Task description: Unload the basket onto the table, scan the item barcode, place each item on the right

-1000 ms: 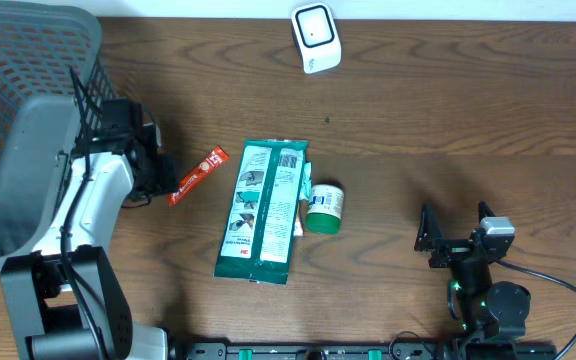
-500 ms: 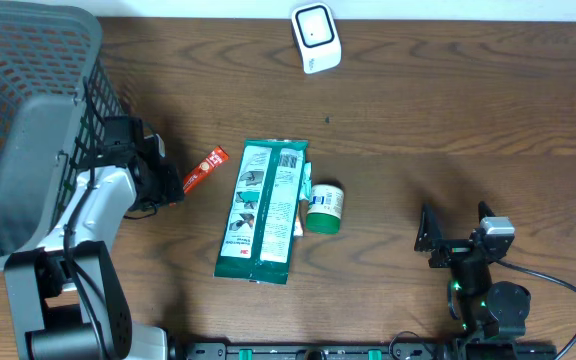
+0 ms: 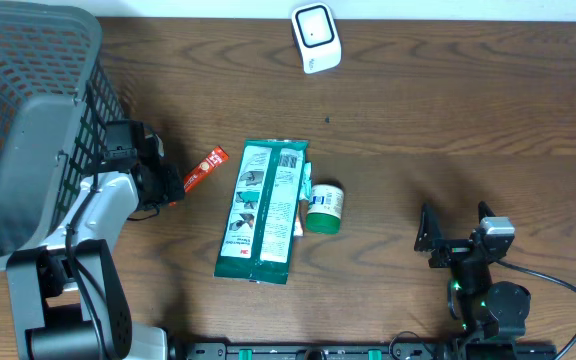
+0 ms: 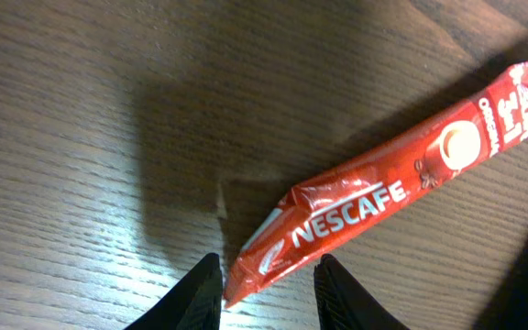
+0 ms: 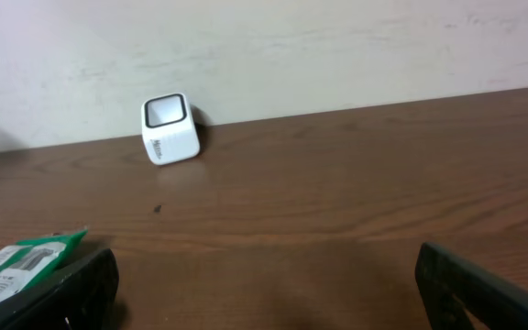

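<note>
Left of centre in the overhead view, the red Nescafé sachet (image 3: 200, 172) lies flat on the wooden table (image 3: 438, 110), between the grey basket (image 3: 18, 120) and the green pack (image 3: 265, 210). Its long axis runs diagonally, lower-left end to upper-right end. The left gripper (image 3: 160, 183) sits at the sachet's lower-left end, hard beside the basket. In the left wrist view the sachet (image 4: 374, 206) slants the same way, lettering reading toward the upper right. Its lower-left tip lies between the 2 fingers (image 4: 200, 295) at the bottom edge. Jaws narrow, straddling that tip. The left-hand finger is touching or nearly touching it; bare wood shows on the other side, so no clamp. The right gripper (image 3: 455, 235) is at lower right, well apart from the sachet, jaws wide, holding nothing. The white scanner (image 3: 315, 37) stands at top centre.
</note>
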Robot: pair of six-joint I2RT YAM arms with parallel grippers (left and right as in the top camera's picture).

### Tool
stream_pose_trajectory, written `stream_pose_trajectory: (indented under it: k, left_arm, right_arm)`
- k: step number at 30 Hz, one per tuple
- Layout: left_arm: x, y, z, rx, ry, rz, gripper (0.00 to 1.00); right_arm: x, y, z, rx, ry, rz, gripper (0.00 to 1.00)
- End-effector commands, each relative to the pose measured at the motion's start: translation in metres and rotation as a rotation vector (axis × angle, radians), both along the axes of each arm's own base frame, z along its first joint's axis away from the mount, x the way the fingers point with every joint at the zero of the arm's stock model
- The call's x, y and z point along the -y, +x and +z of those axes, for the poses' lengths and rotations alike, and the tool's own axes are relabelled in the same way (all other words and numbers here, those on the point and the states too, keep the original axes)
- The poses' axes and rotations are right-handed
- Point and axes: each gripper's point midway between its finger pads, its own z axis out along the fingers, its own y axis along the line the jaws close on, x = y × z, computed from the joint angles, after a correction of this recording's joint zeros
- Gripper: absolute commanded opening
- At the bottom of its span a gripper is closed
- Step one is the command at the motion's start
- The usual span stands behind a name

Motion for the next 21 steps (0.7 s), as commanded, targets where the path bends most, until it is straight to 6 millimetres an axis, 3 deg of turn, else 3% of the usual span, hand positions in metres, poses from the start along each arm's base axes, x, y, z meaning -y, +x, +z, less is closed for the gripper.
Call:
stream_pose_trajectory:
  k: [1,7,13,17,21]
  left_arm:
    - [-0.009,-0.002,-0.007,-0.017,0.035,0.027,0.35]
    - [-0.008,-0.006,-0.021,-0.06,0.029,0.029,0.34]
    - [-0.009,-0.004,-0.026,-0.061,0.028,0.034,0.15]
    - [-0.011,0.008,-0.009,0.006,0.036,0.035,0.08]
    - [-0.013,0.026,0.032,0.129,0.051,0.036,0.07]
  right_arm:
    - [0.002,0.0,-0.001,-0.004,0.011,-0.008,0.99]
    - [0.002,0.0,-0.001,-0.004,0.011,-0.008,0.99]
    - [0.002,0.0,-0.001,-0.004,0.011,-0.008,0.99]
    - [0.002,0.0,-0.001,-0.004,0.011,-0.008,0.99]
    - [0.002,0.0,-0.001,-0.004,0.011,-0.008,0.99]
